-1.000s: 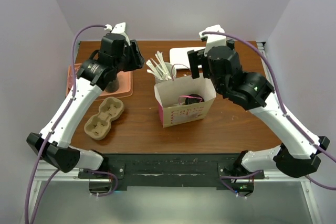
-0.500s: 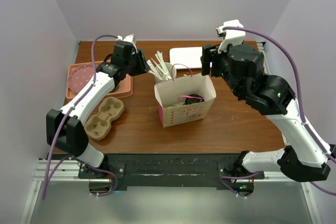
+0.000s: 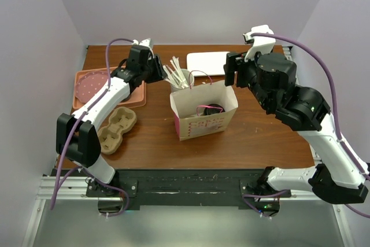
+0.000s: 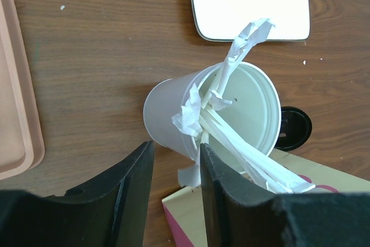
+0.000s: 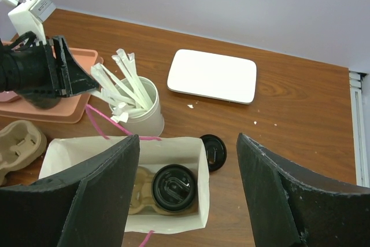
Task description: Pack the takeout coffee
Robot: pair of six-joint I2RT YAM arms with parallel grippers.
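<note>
Two arms are up over the table [image 3: 257,143], and the takeout coffee [image 5: 173,186] sits down inside the white carry box [image 5: 202,186]. It's upright with its black lid on top, toward the box's right end in the overhead view, and something tan sits beside it in the same box. The right gripper [image 5: 186,140] hangs above that box with its jaws spread wide, released, nothing between them. On the other side, the left gripper [image 4: 174,148] is nosed up to the white cup [image 4: 167,108], which stands just behind the box. Its jaws are parted by a narrow gap, tips at the cup's near wall, clamping nothing I can make out. Paper-wrapped stirrers [image 4: 243,154] fan out of the cup and lean toward the left gripper. A loose black lid [image 4: 292,128] lies flat on the wood just beside cup and box. Further back there's a white rectangular plate [image 5: 212,76]. Far left is a pink tray [image 3: 78,91], with a cardboard two-cup carrier [image 3: 118,122] in front of it.
</note>
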